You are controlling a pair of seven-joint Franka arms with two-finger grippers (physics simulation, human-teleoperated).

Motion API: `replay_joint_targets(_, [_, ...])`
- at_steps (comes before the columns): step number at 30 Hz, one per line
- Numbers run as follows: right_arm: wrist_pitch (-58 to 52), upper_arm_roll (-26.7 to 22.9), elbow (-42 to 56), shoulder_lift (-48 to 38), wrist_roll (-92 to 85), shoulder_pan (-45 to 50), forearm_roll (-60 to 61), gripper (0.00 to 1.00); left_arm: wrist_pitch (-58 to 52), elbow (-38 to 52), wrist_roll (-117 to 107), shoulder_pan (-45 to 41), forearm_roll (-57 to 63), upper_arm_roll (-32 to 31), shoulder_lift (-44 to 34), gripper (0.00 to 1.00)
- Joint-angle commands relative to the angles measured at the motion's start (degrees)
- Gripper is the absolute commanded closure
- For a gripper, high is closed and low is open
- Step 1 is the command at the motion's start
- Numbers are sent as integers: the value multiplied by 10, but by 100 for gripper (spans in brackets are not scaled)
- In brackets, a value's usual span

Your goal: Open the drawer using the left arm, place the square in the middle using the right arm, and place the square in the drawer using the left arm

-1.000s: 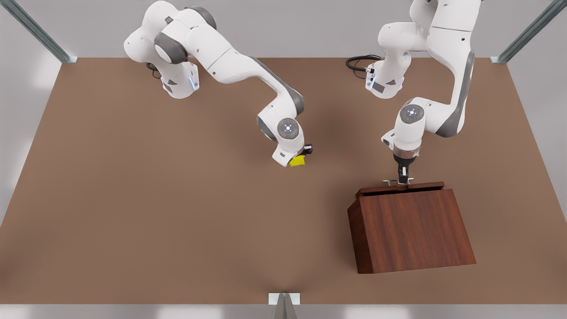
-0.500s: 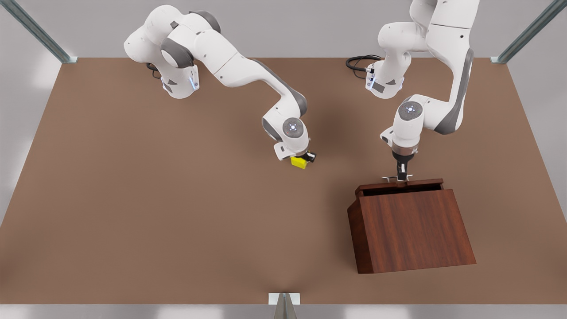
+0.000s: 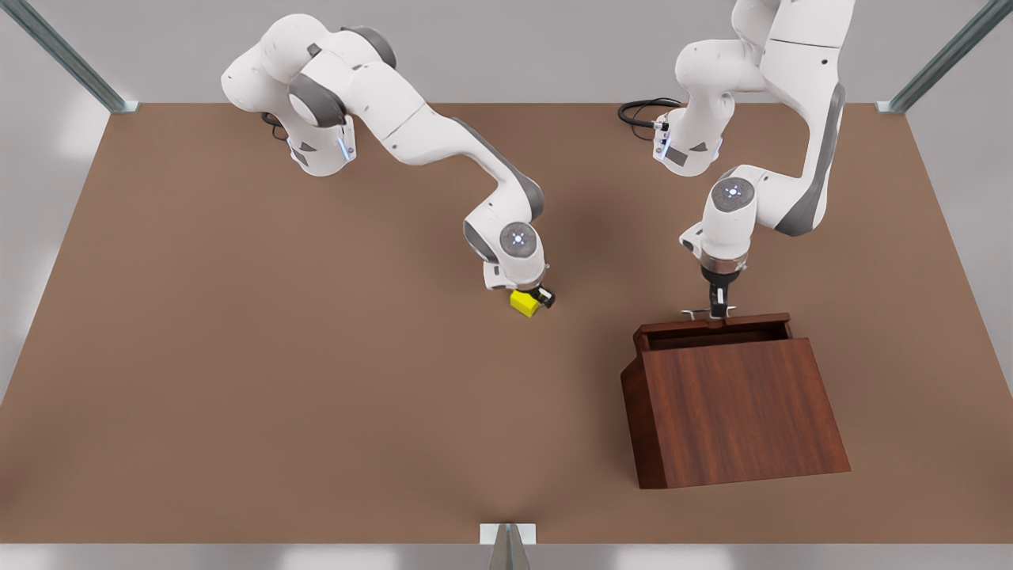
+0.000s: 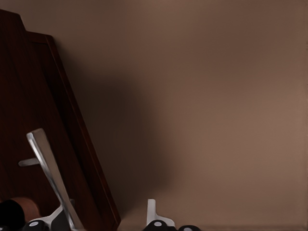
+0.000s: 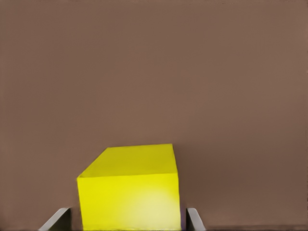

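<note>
The square [image 3: 523, 302], a small yellow cube, sits between the fingers of my right gripper [image 3: 529, 300] near the table's middle; the right gripper is open around it. In the right wrist view the square [image 5: 130, 187] has a grey fingertip on either side, with bare tabletop beyond. On the front view's right, my left gripper [image 3: 717, 310] is open, with one finger hooked behind the silver bar handle [image 3: 698, 314] of the drawer [image 3: 712, 325]. The drawer is pulled partly out of the wooden box [image 3: 736, 412], with a dark gap behind its front. The handle [image 4: 48, 168] runs slantwise through the left wrist view.
The box's broad flat top faces up. A black cable [image 3: 643, 111] lies by the base of the left arm. Bare brown tabletop [image 3: 277, 356] stretches across the front view's left and between the two grippers.
The left gripper has drawn the handle back toward its base, so the drawer's gap has widened. The right gripper has turned and carried the square a little toward the table's near edge.
</note>
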Motion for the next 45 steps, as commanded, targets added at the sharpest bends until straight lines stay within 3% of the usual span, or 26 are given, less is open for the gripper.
replay_joint_targets(1, [-23,0,-3,-24,65,-2,-1,0,-1,-2,-5,-13,0,-5,-2,21])
replay_joint_targets(6, [-208,1,-38,-132,-163,-36,-2,0,-2,-4,-7,-13,-1,-9,-2,21])
replay_joint_targets(9, [-339,4,-40,-244,-488,-199,-3,0,-3,-5,-7,-13,0,-9,-2,21])
replay_joint_targets(12, [-339,5,-41,-304,-789,-340,-103,0,-6,-10,-9,-14,-1,-14,-7,21])
replay_joint_targets(15, [-249,6,-136,-379,-879,-416,-142,0,-12,-11,-11,-14,-1,-21,-10,21])
replay_joint_targets(18, [-249,6,-132,-380,-955,-454,-142,0,-14,-10,-13,-14,-1,-23,-11,21])
replay_joint_targets(20, [-249,6,-128,-366,-983,-476,-142,0,-24,-10,-16,-15,-1,-32,-16,21])
replay_joint_targets(23, [-367,6,-16,-323,-990,-472,-141,0,-27,-11,-18,-15,-1,-33,-16,21])
replay_joint_targets(30, [-377,0,33,-311,-984,-513,-135,0,-49,-13,-28,-16,-3,-48,-23,21])
replay_joint_targets(45, [-366,0,43,-303,-978,-525,-137,0,-85,-21,-38,-17,-6,-55,-45,21])
